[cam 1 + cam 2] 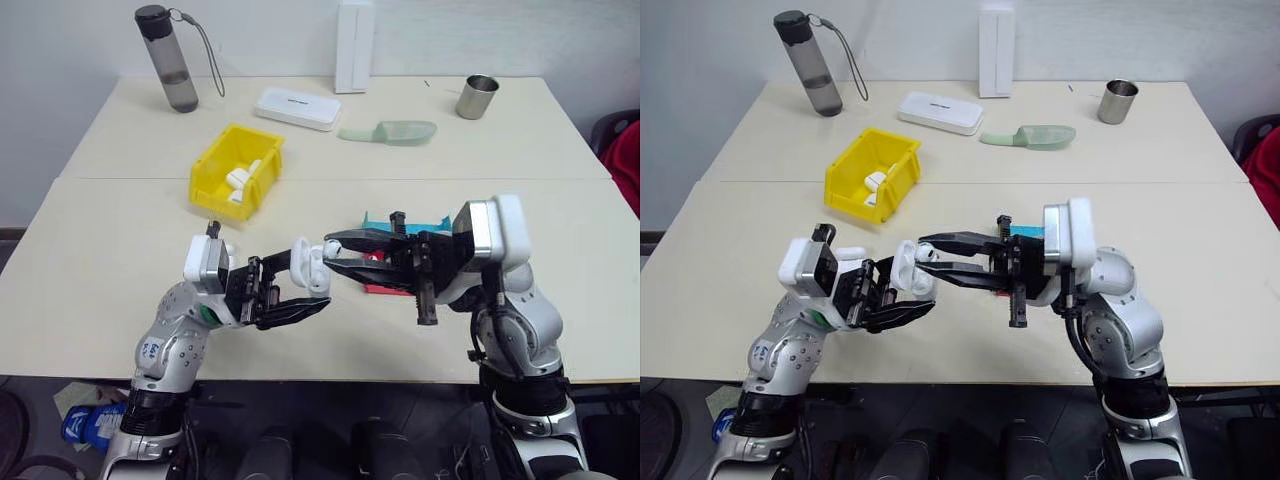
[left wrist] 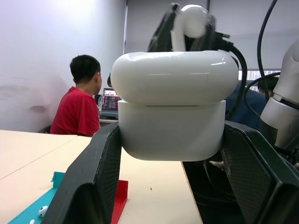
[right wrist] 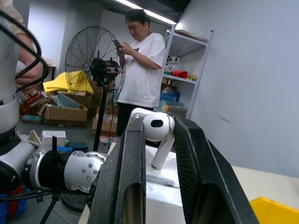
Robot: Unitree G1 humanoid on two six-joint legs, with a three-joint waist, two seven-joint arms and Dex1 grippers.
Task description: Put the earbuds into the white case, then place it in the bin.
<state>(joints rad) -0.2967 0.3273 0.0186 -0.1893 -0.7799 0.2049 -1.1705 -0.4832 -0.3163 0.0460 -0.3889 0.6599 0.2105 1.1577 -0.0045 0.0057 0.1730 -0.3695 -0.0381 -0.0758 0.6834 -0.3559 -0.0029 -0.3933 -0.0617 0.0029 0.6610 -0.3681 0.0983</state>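
My left gripper [image 1: 306, 276] is shut on the white case [image 1: 310, 266] and holds it above the table's front half. The left wrist view shows the case [image 2: 173, 112] from its hinged side, clamped between the black fingers [image 2: 88, 186]. I cannot tell how far its lid stands open. My right gripper [image 1: 332, 247] comes in from the right, shut on one of the earbuds [image 3: 159, 130], stem down, right at the case's top. The same earbud [image 2: 189, 23] sits at the case's body. The yellow bin [image 1: 212, 186] stands behind and to the left with white cases [image 1: 240, 180] inside.
A teal tray [image 1: 440, 221] and a red tray [image 1: 385, 288] lie under my right arm. At the back stand a water bottle [image 1: 170, 60], a long flat white box [image 1: 297, 107], a tall white box [image 1: 354, 45], a green scoop [image 1: 390, 132] and a metal cup [image 1: 477, 97]. People and a fan [image 3: 96, 58] are beyond the table.
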